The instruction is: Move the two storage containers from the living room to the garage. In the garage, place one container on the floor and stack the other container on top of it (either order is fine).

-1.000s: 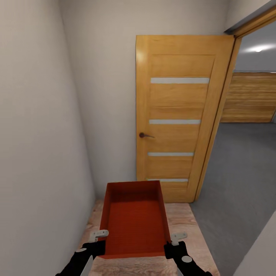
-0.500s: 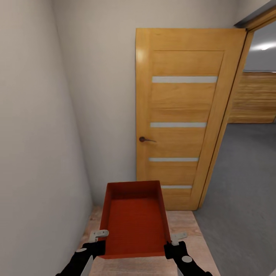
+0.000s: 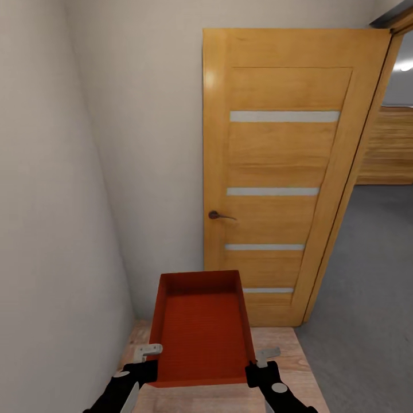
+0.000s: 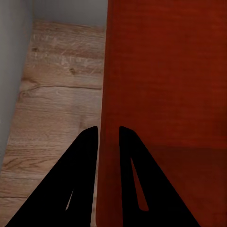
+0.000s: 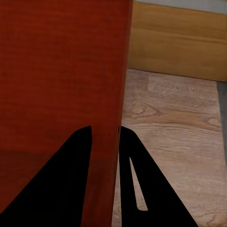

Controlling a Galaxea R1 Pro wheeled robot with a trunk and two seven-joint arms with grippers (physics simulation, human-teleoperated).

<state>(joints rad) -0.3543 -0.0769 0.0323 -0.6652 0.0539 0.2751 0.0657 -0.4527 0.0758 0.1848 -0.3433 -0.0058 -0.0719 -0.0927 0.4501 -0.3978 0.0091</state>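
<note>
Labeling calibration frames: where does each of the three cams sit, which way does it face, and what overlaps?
Head: on the robot's head, looking forward and down at the storage container, wooden door, both grippers.
Left wrist: along the left gripper, shut on the container's side wall, plank floor beside.
Right wrist: along the right gripper, shut on the opposite wall.
Shared: the container, in all three.

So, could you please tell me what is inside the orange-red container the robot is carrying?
The container looks empty: only its ribbed red bottom and low walls show. The floor directly beneath it is hidden; light wood planks show around it.
</note>
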